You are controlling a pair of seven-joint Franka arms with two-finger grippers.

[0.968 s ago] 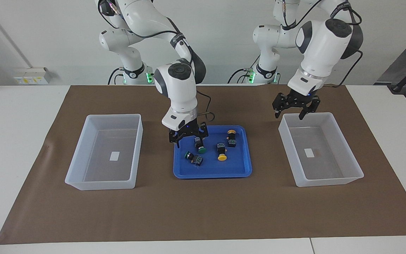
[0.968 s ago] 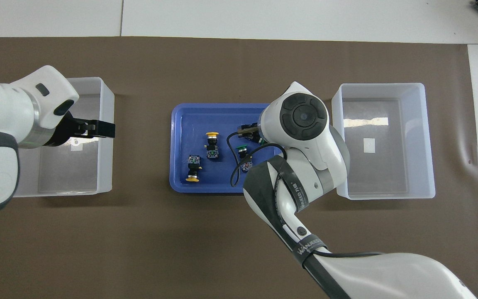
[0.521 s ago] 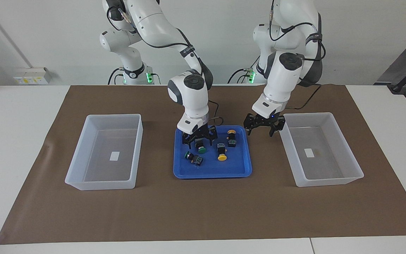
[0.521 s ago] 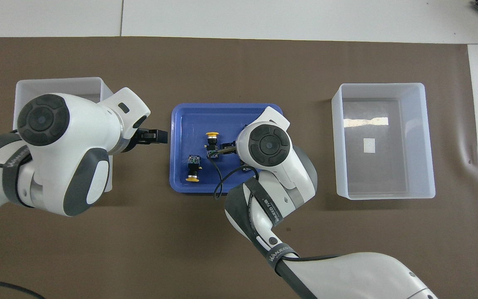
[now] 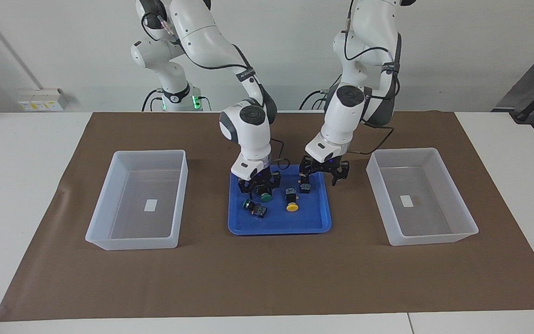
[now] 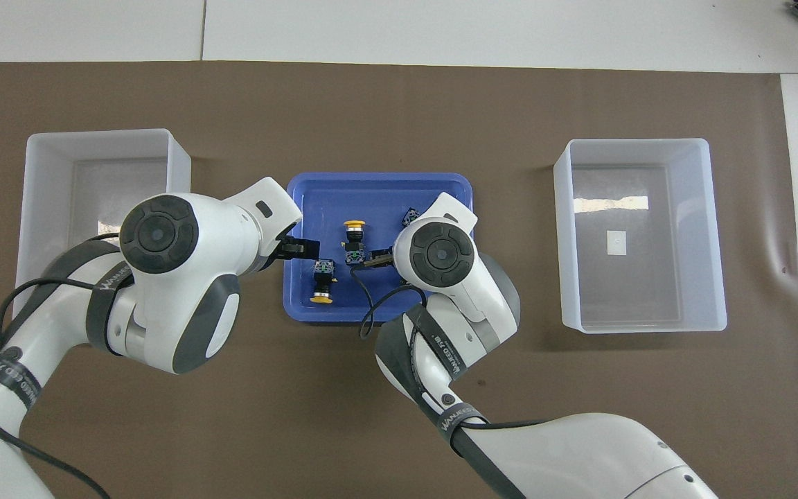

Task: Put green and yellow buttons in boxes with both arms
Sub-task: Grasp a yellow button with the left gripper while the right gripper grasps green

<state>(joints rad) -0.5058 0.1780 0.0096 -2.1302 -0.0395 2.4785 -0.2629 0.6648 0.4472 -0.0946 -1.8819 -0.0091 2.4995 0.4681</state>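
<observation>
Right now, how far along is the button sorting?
Done: nothing; both boxes hold only labels. In hand: the right gripper is low over a green button, the left gripper is over a yellow button near the tray edge; both are open, nothing lifted. Left: all four, with the other green and other yellow lying in the tray.

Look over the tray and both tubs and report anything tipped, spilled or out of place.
Nothing is spilled or damaged. All four buttons lie tipped on their sides in the blue tray, including a green button and a yellow button. Both tubs are empty apart from their labels. The right hand and left hand are over the tray.
</observation>
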